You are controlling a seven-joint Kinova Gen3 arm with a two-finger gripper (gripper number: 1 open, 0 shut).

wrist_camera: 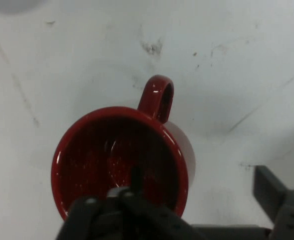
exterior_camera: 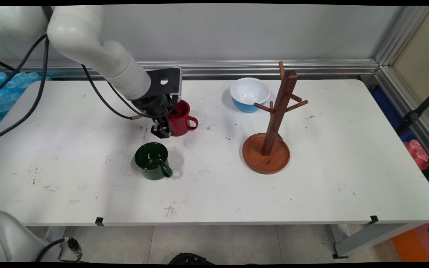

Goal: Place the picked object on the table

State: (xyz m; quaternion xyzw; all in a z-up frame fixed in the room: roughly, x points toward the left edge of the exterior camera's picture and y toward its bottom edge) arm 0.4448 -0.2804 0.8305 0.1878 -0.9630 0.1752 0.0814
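Observation:
My gripper [exterior_camera: 165, 128] is lowered onto a red mug [exterior_camera: 181, 118] left of the table's middle, and it is open. In the hand view one finger [wrist_camera: 132, 187] reaches inside the red mug [wrist_camera: 107, 155] and the other finger [wrist_camera: 270, 190] stands outside it, so the mug's wall lies between them. The gap between them stays wide, with no clamping on the wall. The mug is upright, its handle [wrist_camera: 157, 97] pointing away from the hand. A dark green mug [exterior_camera: 152, 160] stands upright just in front of the gripper.
A bowl, blue outside and white inside [exterior_camera: 250, 93], sits at the back centre. A wooden mug tree [exterior_camera: 278, 108] rises from its round base [exterior_camera: 266, 156] right of centre. Black cables hang from the arm at the left.

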